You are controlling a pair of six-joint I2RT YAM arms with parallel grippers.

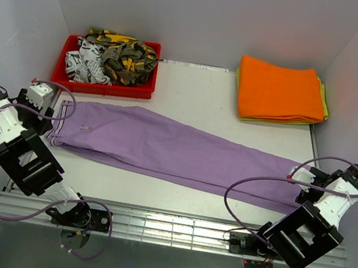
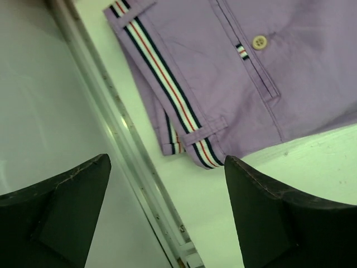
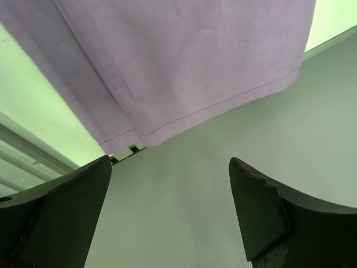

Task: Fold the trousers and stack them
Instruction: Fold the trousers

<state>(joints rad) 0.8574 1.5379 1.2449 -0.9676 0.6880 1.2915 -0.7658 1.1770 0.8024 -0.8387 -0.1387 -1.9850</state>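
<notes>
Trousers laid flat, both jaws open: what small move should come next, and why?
Probably lower the right jaws onto the hems and close. The trousers lie full length, folded lengthwise, the waistband at the left; both jaws stand open and empty, the right ones just off the hem edge.

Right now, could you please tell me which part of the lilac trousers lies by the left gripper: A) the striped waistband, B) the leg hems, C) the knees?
A: the left wrist view shows the striped waistband of the trousers, with a button, just beyond the open left gripper; the hems lie by the right gripper.
</notes>
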